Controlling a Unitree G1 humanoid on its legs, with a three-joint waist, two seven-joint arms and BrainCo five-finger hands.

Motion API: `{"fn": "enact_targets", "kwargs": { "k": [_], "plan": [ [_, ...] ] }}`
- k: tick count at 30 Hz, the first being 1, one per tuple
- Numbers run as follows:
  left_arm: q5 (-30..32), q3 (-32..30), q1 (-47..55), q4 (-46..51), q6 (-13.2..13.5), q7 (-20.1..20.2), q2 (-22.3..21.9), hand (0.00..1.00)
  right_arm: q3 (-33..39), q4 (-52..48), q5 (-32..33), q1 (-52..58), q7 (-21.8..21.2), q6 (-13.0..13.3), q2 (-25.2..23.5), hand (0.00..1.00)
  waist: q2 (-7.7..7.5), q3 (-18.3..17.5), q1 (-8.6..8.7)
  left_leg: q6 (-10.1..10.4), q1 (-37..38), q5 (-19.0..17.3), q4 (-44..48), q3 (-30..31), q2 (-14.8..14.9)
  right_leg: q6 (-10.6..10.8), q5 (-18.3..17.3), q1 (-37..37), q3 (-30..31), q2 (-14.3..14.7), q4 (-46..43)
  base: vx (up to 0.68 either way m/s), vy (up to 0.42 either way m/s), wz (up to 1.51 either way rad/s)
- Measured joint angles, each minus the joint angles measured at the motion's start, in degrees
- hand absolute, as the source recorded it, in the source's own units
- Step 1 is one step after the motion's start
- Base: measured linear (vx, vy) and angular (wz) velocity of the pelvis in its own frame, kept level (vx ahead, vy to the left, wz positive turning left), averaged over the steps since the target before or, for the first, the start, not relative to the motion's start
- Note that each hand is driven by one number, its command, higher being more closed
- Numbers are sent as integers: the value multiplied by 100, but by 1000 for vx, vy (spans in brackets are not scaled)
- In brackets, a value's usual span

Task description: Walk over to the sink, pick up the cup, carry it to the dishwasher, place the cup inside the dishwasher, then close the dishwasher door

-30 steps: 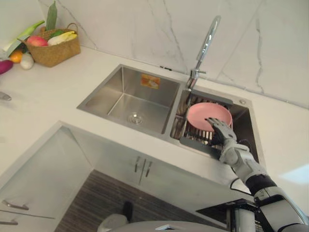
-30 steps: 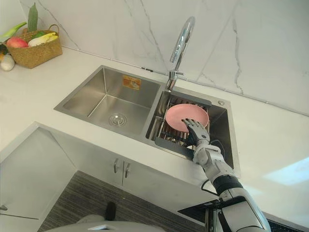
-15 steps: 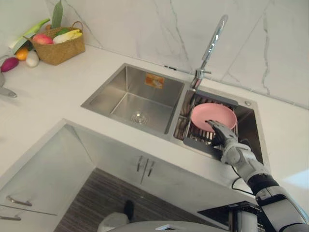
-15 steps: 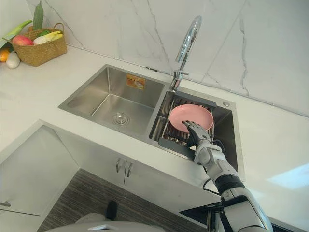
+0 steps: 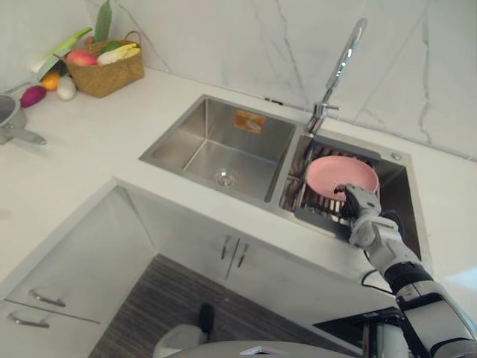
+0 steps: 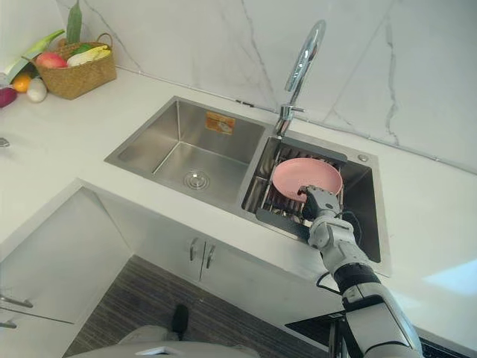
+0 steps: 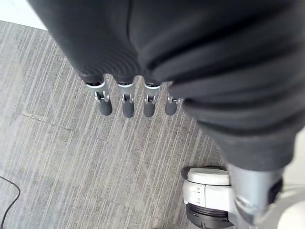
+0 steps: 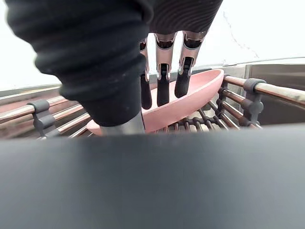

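A shallow pink dish point(image 5: 343, 175) lies on a dark wire rack point(image 5: 304, 203) in the right basin of the steel sink point(image 5: 277, 195); no cup can be made out. My right hand point(image 5: 362, 216) reaches in from the sink's front edge, and its fingers point(image 8: 162, 83) hang straight over the dish's point(image 8: 190, 98) near rim, at or just above it. Nothing is gripped. My left hand's straight fingers point(image 7: 126, 102) hang above a grey striped floor.
A tall chrome faucet point(image 5: 339, 71) rises behind the divider between the basins. The left basin point(image 5: 223, 145) holds nothing. A wicker basket of vegetables point(image 5: 108, 67) and a steel pot point(image 5: 11, 119) stand on the white counter at far left. Cabinet doors run below.
The camera has shifted, so the whole scene sits further right. My right hand has barely moved over the rack, but its fingers now hang down at the pink dish's near rim.
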State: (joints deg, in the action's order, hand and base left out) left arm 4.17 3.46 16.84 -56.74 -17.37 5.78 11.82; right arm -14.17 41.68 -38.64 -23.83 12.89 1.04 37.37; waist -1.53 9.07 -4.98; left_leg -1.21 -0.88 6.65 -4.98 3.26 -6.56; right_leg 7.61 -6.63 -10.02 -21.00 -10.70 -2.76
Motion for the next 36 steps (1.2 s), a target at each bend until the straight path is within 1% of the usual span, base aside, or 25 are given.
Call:
{"fn": "enact_targets", "kwargs": {
  "k": [4, 5, 6, 7, 8, 9, 10, 11, 12, 13, 14, 15, 17, 21, 23, 25, 28, 29, 33, 36],
  "plan": [
    [10, 0, 88, 4, 25, 1, -12, 0, 77, 183, -6, -170, 155, 0, 39, 100, 131, 54, -31, 2, -24, -1, 0, 3, -44, -5, 2, -13, 19, -13, 43, -25, 3, 9],
    [34, 0, 88, 12, 41, 0, -14, 0, 133, 214, -7, -176, 216, -9, 61, 100, 167, 55, -52, 30, -52, -30, 0, 9, -67, -11, 0, -6, 19, -15, 60, -34, 4, 17],
    [44, -1, 85, 14, 53, -1, -10, 0, 135, 215, -7, -171, 265, -14, 62, 100, 122, 42, -53, 171, -75, -160, 2, -9, -112, -46, -2, 3, 28, -62, 96, 1, 60, 10],
    [46, -13, 70, 23, 54, -1, 0, 0, 137, 233, -23, -138, 347, -14, 8, 100, -208, 33, -65, -151, -190, -260, 441, -68, -268, -148, 10, 77, 94, -367, 144, 64, 70, -10],
    [43, -11, 96, 32, 53, 16, -31, 0, 139, 201, -27, -148, 401, -10, 6, 100, -88, 22, -120, -550, -346, -328, 1321, -21, -231, -127, 3, 97, 113, -391, 99, 128, 56, -31],
    [46, 6, 220, 36, 54, 30, -63, 0, 167, 188, -42, -162, 497, -20, 36, 100, 39, -4, -185, -334, -274, -818, 1406, 143, -104, -87, 62, 37, 168, -238, 134, 139, -12, -20],
    [47, 16, 225, 47, 58, 26, -22, 0, 136, 257, -49, -155, 529, -33, 47, 100, 43, -21, -144, -265, -210, -787, 1215, 138, -113, -195, 49, 11, 164, -253, 188, 96, -23, 1],
    [47, 16, 222, 64, 78, 27, 26, 0, 139, 279, -67, -153, 537, -54, 46, 100, -28, -29, -125, -245, -186, -751, 1039, 126, -152, -207, 54, 43, 157, -297, 215, 50, -12, 28],
    [48, 11, 206, 96, 103, 26, 75, 0, 145, 299, -122, -156, 553, -95, 46, 100, -60, -36, -122, -215, -117, -655, 837, 103, -173, -215, 56, 95, 162, -316, 223, 38, -5, 21],
    [48, 11, 204, 107, 114, 26, 86, 0, 145, 325, -142, -161, 577, -104, 41, 100, -53, -28, -143, -208, -79, -603, 735, 81, -172, -227, 49, 100, 162, -315, 215, 52, -10, 18],
    [52, 11, 207, 110, 119, 25, 88, 0, 141, 377, -182, -166, 603, -113, 30, 100, -95, -42, -163, -177, 28, -547, 569, 13, -162, -267, 30, 60, 172, -326, 206, 54, -21, 15],
    [56, 14, 214, 104, 118, 26, 87, 0, 136, 454, -193, -156, 604, -121, 22, 100, -73, -27, -184, -129, 139, -515, 452, -42, -153, -275, 26, -1, 171, -328, 182, 41, -40, 17],
    [58, 15, 226, 109, 122, 26, 82, 0, 129, 500, -209, -155, 603, -124, -19, 100, -84, -34, -195, -49, 275, -432, 277, -194, -109, -290, 39, -19, 181, -329, 115, 19, -51, 14],
    [59, 56, 231, 107, 125, 26, 43, 0, 101, 448, -210, -164, 601, -71, -214, 100, -109, -46, -222, 122, 464, -314, 21, -304, 33, -250, 47, 20, 167, -270, 7, 4, -96, -9],
    [59, 124, 233, 102, 125, 36, 32, 0, 89, 432, -210, -164, 602, -59, -250, 100, -109, -49, -231, 116, 485, -272, 20, -312, 92, -160, 84, 20, 167, -224, 4, -8, -84, -13],
    [61, 125, 231, 101, 127, 37, 26, 0, 87, 456, -212, -163, 601, -21, -259, 100, -112, -47, -209, 94, 484, -211, 19, -308, 156, -119, 107, 22, 159, -165, 6, -15, -79, -6],
    [67, 131, 232, 88, 126, 37, -16, 0, 86, 456, -211, -163, 601, -19, -269, 100, -109, -47, -156, 118, 481, -189, 18, -294, 238, -117, 108, 23, 155, -86, 19, -5, -64, -2],
    [69, 141, 232, 87, 126, 37, -30, 0, 87, 455, -211, -163, 595, -19, -270, 0, -108, -47, -134, 128, 482, -183, 18, -291, 254, -113, 111, 22, 154, -70, 18, 5, -55, -1],
    [70, 180, 231, 85, 122, 41, -39, 0, 87, 458, -202, -161, 587, -83, -270, 0, -107, -47, -119, 148, 481, -168, 17, -298, 297, -115, 115, 22, 157, -26, 35, 11, -25, -3],
    [64, 199, 231, 67, 122, 40, -38, 0, 91, 463, 62, -161, 623, -261, -270, 0, -106, -47, -111, 150, 484, -166, 17, -296, 313, -122, 120, 19, 156, -12, 34, 0, 0, 0]
  ]
}}
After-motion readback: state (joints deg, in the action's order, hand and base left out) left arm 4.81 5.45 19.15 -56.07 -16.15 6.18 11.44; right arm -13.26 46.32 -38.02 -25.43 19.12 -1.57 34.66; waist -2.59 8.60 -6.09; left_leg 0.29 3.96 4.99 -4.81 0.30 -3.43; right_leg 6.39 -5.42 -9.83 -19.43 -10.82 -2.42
